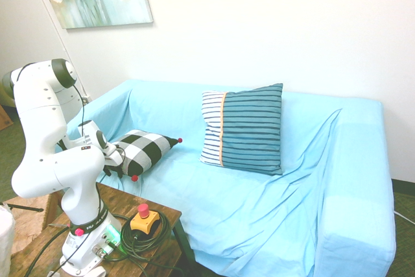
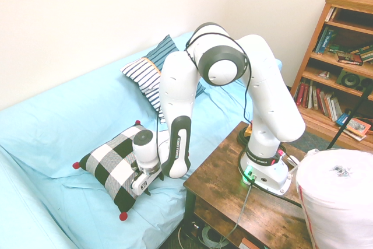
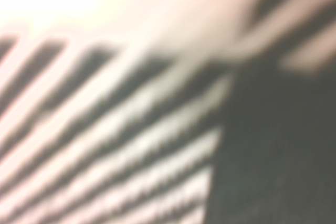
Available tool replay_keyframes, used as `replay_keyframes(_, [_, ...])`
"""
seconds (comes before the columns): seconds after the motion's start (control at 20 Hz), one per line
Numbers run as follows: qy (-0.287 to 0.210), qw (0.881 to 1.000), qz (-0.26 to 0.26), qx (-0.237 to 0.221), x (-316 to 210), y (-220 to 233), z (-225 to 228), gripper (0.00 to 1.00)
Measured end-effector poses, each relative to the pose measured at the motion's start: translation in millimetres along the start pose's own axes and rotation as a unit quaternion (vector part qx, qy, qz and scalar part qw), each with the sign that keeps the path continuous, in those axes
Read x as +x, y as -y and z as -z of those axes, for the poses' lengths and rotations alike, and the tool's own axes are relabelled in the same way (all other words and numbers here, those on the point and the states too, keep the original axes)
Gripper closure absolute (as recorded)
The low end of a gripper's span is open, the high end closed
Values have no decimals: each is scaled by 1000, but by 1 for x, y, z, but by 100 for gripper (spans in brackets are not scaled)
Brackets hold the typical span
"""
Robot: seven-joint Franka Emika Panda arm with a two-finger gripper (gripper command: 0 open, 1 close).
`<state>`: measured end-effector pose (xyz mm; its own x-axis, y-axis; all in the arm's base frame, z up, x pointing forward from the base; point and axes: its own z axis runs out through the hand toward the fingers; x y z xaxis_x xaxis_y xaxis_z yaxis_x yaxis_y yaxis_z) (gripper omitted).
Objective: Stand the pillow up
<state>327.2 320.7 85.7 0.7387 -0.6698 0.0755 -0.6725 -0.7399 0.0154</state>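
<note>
Because the black-and-white buffalo-check fabric pillow (image 1: 146,150) lies slanted low on the seat of the sofa under its light-blue cloth cover (image 1: 353,189), near one armrest, I have my wrist bent down to its front edge, the side facing my base. That edge makes sense to me as a place to work from: raising it should swing the pillow up towards the backrest, which could then prop it. My fingers (image 1: 113,171) are wide apart, but I cannot tell whether they have hold of any cloth (my wrist view is only blurred dark and pale bands). The red pom-poms (image 1: 180,140) mark the corners, handy for judging tilt. A larger teal-and-white striped pillow (image 1: 253,131) stands propped on the backrest, well along the seat, a fair model for the finish. Soft filling may sag, so I would lift slowly.
</note>
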Motion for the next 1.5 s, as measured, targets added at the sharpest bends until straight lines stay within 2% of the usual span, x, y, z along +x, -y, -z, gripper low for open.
replay_keyframes(0.25, [-20,999,-24,37,47,22,57,0])
replay_keyframes(0.7, [-57,995,-16,85,199,94,175,0])
replay_keyframes(1.0, [-76,990,-25,112,293,156,202,0])
replay_keyframes(1.15, [-69,991,-24,115,317,179,227,0])
replay_keyframes(1.35, [-53,994,-12,94,328,167,236,0])
replay_keyframes(1.5, [-35,996,-6,81,357,112,247,0])
